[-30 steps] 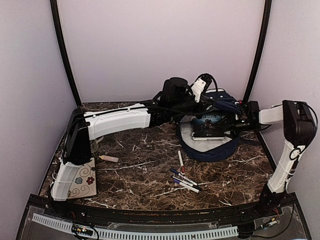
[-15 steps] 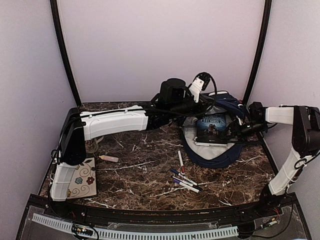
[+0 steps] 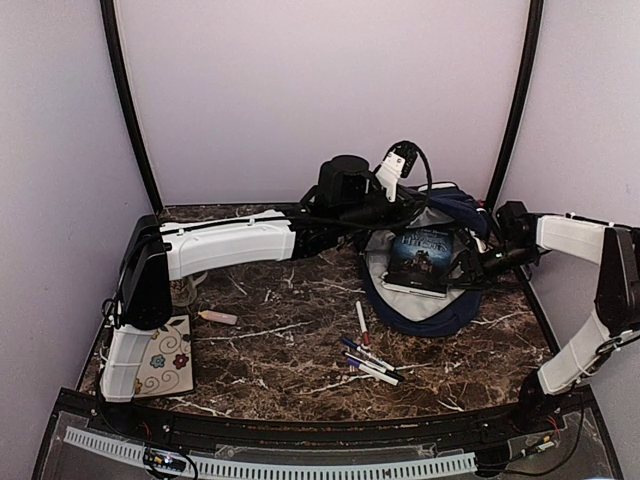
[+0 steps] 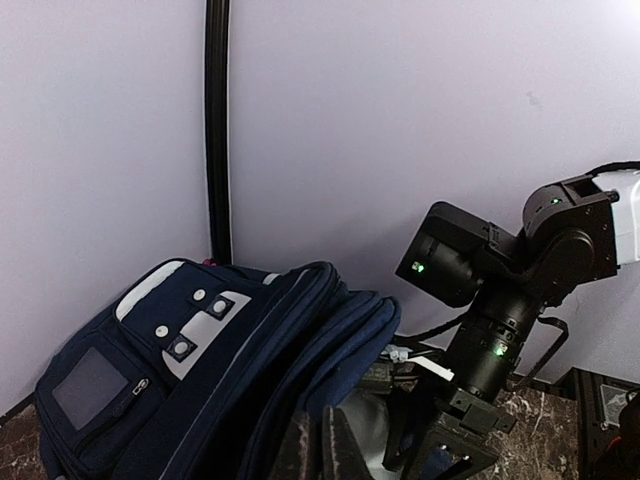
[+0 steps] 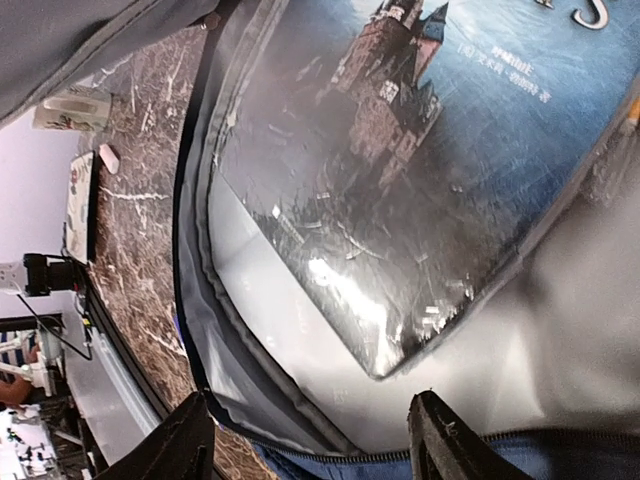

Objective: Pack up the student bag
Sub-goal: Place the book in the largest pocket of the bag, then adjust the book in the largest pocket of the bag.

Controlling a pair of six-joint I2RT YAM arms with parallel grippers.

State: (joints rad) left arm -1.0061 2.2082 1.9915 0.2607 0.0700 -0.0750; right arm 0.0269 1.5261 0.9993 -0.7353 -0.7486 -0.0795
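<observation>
The student bag (image 3: 425, 310) lies open at the back right, with its pale grey lining showing. A dark book with a castle cover (image 3: 420, 258) lies inside it. My left gripper (image 3: 400, 205) reaches across and is shut on the bag's upper flap, holding it up. In the left wrist view its fingers (image 4: 322, 450) pinch the fabric beside the navy front with the white studded patch (image 4: 185, 320). My right gripper (image 3: 468, 265) is open at the bag's right side. In the right wrist view (image 5: 312, 450) it hovers over the lining just off the book's corner (image 5: 420, 150).
Several markers (image 3: 368, 362) and a pen (image 3: 361, 322) lie on the marble table in front of the bag. An eraser (image 3: 218, 317), a floral notebook (image 3: 165, 368) and a cup (image 5: 72, 110) sit at the left. The walls stand close behind the bag.
My right gripper has moved toward the front. The book now rests in the bag. My left gripper has raised the flap slightly.
</observation>
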